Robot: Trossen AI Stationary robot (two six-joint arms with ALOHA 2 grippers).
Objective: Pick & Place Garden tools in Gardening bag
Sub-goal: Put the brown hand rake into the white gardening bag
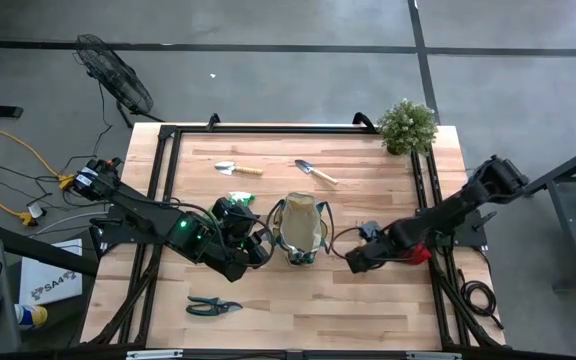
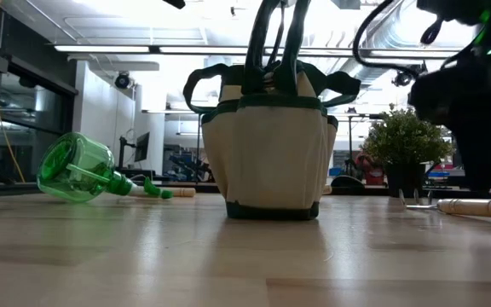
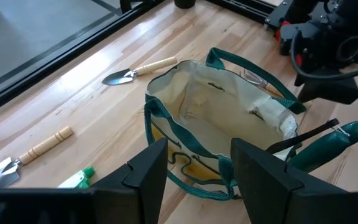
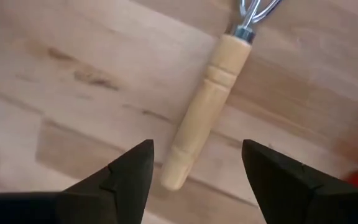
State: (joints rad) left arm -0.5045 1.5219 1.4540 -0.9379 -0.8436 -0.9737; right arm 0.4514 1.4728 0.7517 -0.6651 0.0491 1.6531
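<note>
The gardening bag stands upright in the middle of the table, with its mouth open and its loop handles up. In the left wrist view, a tool with dark green handles is leaning in the bag at its rim.

The left gripper is just beside the bag, on its left side. Its jaws are released and hold nothing; the left wrist view looks past its fingers into the bag's open mouth. The green spray bottle lies on its side close to this gripper, a little farther from the near edge.

The right gripper is on the right of the bag, low over the table. Its jaws are also released, and in the right wrist view a wooden-handled hand rake lies on the wood between the two fingers, not grasped.

Two trowels lie toward the far side: one far left of the bag, the other just behind it. The teal-handled pruners lie near the front edge on the left. A potted plant stands at the far right corner.
</note>
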